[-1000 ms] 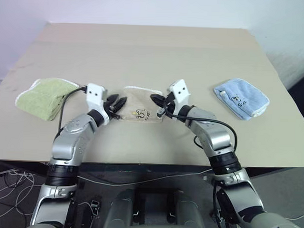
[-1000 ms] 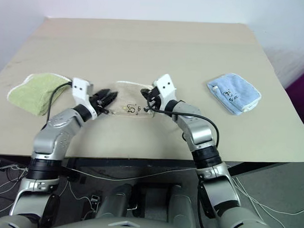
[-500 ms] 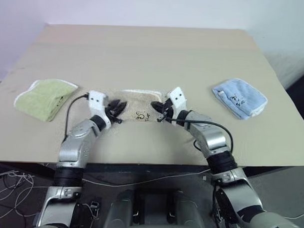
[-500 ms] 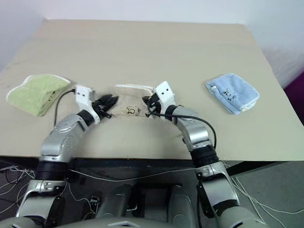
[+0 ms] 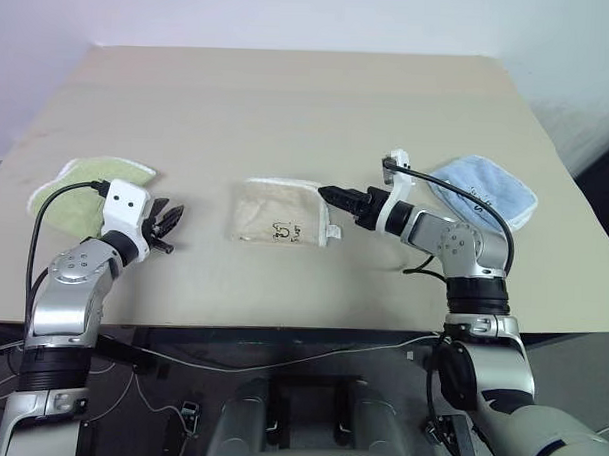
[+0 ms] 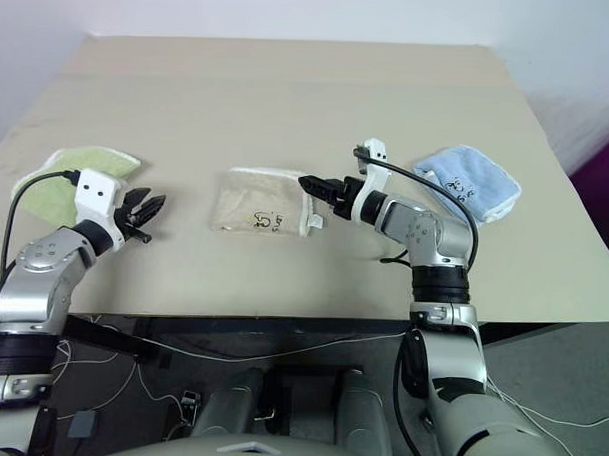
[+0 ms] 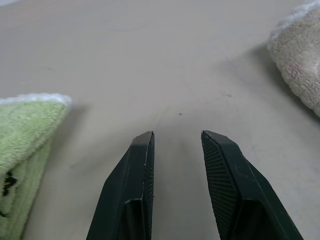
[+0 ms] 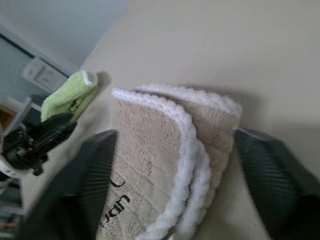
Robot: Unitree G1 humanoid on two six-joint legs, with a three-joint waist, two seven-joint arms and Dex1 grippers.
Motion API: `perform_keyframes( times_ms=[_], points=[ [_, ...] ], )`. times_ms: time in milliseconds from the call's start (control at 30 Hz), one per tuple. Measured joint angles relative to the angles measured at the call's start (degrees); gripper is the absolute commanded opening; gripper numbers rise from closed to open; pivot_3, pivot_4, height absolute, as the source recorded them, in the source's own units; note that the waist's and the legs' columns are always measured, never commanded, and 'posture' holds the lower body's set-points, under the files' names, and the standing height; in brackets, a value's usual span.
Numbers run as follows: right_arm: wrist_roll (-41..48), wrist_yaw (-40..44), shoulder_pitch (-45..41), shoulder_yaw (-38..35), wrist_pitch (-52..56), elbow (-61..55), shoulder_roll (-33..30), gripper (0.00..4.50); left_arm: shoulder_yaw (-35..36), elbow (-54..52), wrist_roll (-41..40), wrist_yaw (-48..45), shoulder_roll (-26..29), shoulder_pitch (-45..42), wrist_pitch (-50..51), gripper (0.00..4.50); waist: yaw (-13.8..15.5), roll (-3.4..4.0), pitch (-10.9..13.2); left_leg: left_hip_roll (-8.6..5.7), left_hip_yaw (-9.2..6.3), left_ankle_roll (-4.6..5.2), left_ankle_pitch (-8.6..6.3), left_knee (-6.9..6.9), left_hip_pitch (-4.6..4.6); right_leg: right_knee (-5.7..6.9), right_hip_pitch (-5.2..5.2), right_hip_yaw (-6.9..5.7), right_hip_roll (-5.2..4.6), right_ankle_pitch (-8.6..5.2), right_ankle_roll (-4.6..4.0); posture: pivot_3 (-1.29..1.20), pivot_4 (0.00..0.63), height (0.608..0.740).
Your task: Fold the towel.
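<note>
Now the beige terry towel with white corded edging [image 5: 282, 211] lies folded mid-surface. Both hands are open and empty: the right hand [image 5: 335, 195] should move in over the towel's right edge and close on it, and the left hand [image 5: 166, 223] should keep off it.

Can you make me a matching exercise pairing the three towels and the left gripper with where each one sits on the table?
Things:
1. beige towel
2. light green towel
3. light blue towel
4. left gripper

Places:
A. far right of the table
B. middle, folded, just off the right gripper fingertips
C. far left of the table
D. over bare table between the green and beige towels

Pairs: 1-B, 2-C, 3-A, 4-D
</note>
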Motion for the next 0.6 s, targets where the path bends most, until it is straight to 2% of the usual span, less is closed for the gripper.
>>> perform_keyframes(
  times_ms=[333, 600],
  points=[
    [-0.45, -0.28, -0.95, 2.49, 3.0, 4.23, 2.02, 4.46, -0.4, -3.19, 0.13, -0.05, -1.16, 2.99, 0.05, 1.54, -0.13, 0.0, 0.0, 0.01, 0.04, 0.09, -0.03, -0.02, 0.0, 0.02, -0.01, 0.0, 0.08, 0.0, 0.01, 0.0, 0.15, 0.74],
    [2.04, -2.35, -1.42, 0.53, 8.62, 4.04, 6.79, 4.46, -0.42, -3.21, 0.12, -0.07, -1.42, 2.68, 0.05, 1.54, -0.26, -0.01, 0.0, 0.06, 0.06, 0.05, 0.0, -0.02, 0.0, 0.02, -0.01, 0.01, 0.29, 0.0, 0.01, 0.0, 0.15, 0.74]
  ],
)
